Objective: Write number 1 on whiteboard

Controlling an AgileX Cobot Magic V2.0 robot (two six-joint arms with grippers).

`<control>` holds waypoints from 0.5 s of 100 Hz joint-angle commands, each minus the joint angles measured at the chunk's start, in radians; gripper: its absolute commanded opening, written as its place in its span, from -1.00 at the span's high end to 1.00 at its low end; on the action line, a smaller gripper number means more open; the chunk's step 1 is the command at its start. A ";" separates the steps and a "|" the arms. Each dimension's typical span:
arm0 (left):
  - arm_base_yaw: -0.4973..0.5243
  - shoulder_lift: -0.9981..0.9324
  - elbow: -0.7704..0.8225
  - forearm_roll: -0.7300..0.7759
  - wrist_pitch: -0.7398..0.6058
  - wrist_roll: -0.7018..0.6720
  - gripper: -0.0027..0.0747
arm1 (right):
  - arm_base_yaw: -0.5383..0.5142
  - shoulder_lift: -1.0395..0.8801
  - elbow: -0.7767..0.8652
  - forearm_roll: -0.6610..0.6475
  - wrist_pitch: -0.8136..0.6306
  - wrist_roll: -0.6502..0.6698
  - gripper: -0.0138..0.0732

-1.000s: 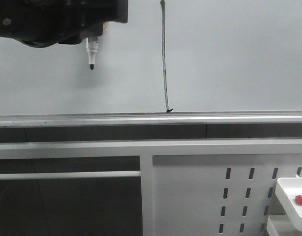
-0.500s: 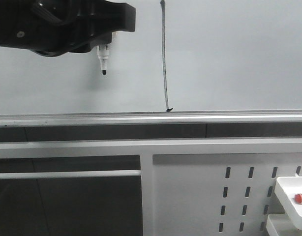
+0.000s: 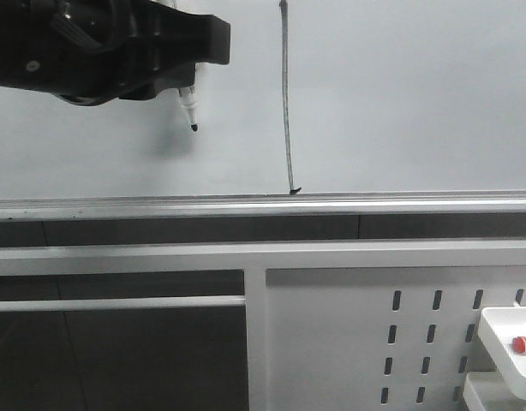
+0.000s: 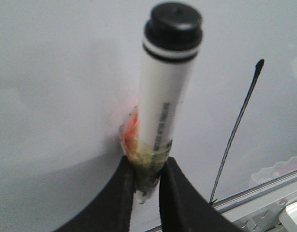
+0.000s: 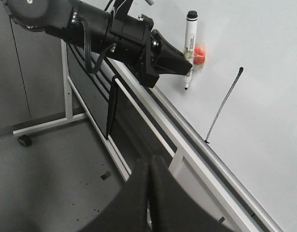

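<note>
Left black gripper (image 3: 188, 79) clenching white-bodied black-tipped marker (image 3: 190, 109), shifted right toward thin black number 1 (image 3: 287, 103) | pale whiteboard (image 3: 400, 94) bare beyond | right gripper (image 5: 149, 176) closed, holding nothing.

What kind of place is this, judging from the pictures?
Probably a robotics lab or test room: a whiteboard on a wheeled metal stand, a slotted metal panel below it, and a bare grey floor.

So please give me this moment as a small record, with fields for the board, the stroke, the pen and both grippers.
whiteboard: upright, metal rail along its lower edge
number 1: drawn, long black stroke down to the rail
marker: tip down, left of the stroke in the front view, off the board
left gripper: shut on marker
right gripper: shut, holding nothing
</note>
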 commanded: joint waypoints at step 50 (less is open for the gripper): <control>0.024 -0.094 -0.040 -0.100 0.076 -0.018 0.98 | 0.003 0.005 -0.021 -0.026 -0.066 0.001 0.80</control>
